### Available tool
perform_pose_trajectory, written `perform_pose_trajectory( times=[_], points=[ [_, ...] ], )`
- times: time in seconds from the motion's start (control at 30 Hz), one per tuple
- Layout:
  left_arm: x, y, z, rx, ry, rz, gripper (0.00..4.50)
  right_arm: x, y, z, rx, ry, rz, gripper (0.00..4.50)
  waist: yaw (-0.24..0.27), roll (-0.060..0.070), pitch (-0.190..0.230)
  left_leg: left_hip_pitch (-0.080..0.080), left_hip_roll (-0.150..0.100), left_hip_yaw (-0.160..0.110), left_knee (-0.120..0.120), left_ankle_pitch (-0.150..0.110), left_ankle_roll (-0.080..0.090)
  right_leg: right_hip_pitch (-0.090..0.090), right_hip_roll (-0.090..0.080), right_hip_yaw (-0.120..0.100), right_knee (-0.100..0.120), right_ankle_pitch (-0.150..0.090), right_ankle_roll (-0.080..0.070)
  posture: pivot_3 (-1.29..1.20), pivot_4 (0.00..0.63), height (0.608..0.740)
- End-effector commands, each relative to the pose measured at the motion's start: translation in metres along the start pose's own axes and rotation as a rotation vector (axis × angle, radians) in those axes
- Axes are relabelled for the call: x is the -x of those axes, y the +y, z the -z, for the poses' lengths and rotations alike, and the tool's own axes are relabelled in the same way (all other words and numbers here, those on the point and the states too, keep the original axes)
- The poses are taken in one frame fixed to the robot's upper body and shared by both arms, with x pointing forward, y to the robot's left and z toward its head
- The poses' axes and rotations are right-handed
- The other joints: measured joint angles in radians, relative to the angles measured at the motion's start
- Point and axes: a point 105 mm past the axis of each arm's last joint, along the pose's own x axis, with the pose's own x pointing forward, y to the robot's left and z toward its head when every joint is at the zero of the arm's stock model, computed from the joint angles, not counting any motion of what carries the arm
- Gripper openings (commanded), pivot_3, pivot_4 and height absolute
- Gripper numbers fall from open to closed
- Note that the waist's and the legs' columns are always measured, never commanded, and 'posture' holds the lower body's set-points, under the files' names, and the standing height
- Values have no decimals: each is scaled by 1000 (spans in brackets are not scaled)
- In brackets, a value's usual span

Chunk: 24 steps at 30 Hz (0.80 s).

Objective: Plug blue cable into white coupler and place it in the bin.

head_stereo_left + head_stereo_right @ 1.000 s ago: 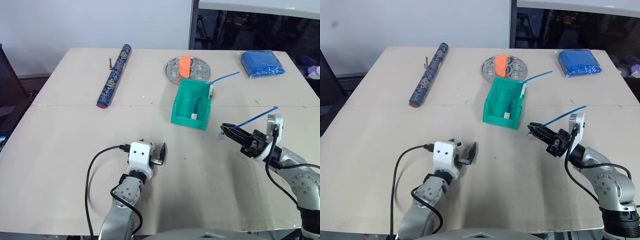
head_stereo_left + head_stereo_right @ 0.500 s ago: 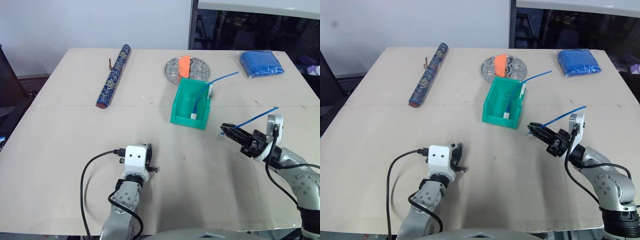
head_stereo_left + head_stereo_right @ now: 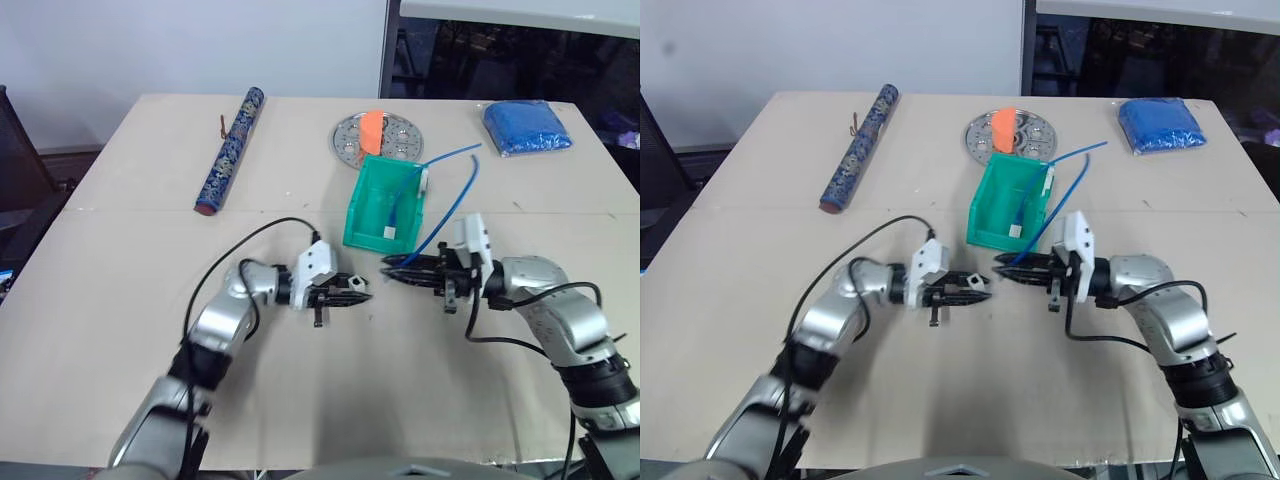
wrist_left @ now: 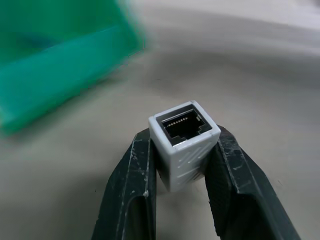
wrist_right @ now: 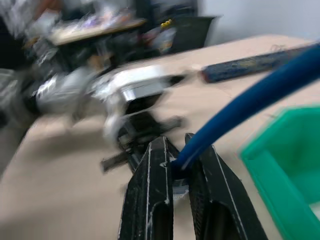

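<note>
Between black jaws, white coupler (image 4: 184,141)

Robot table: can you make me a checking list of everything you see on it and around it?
Surface: tan table, two boards meeting at a seam.
Job's things: white coupler held in the left pincer, socket open; blue cable held near its plug end in the right pincer, not yet plugged; teal bin already holds another blue cable with a white block.
Clutter: patterned roll, round metal plate with an orange piece, blue cloth.
Pincers: tips face each other, a gap between them.
Cables: black wires loop along both arms.
Surroundings: white wall, dark area behind the table.
</note>
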Motion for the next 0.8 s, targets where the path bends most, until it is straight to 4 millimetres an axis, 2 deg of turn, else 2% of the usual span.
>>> perform_pose_trajectory(
  times=[0.03, 0.23, 0.4, 0.8],
  points=[
    [-15, 1, -4, -103, 38, 289, 735, -11, 1, 8, 160, 49, -115, 0, -4, 0, 0, 0, 0, 0, -1, 0, 0, 0, 0, 0, 0, 0, 0, 0, 150, 740],
    [-28, 12, 0, -211, 125, 410, 735, -15, -11, 22, 214, 77, -119, 0, -6, 0, 0, -3, 0, 0, -3, 0, 0, -1, 0, -2, -5, 0, 0, 0, 150, 740],
    [-32, 16, -1, -265, 135, 422, 735, -13, -4, 29, 209, 129, -199, 0, -4, 0, 0, -2, 0, -1, -1, -2, 4, -1, 0, -2, -2, 0, 0, 0, 150, 740],
    [-32, 17, 0, -287, 127, 420, 735, -15, -8, 47, 181, 219, -191, 0, -3, 0, 0, 0, 0, -2, 2, -2, 4, 0, 0, -2, 3, 0, 0, 0, 150, 740]
  ],
)
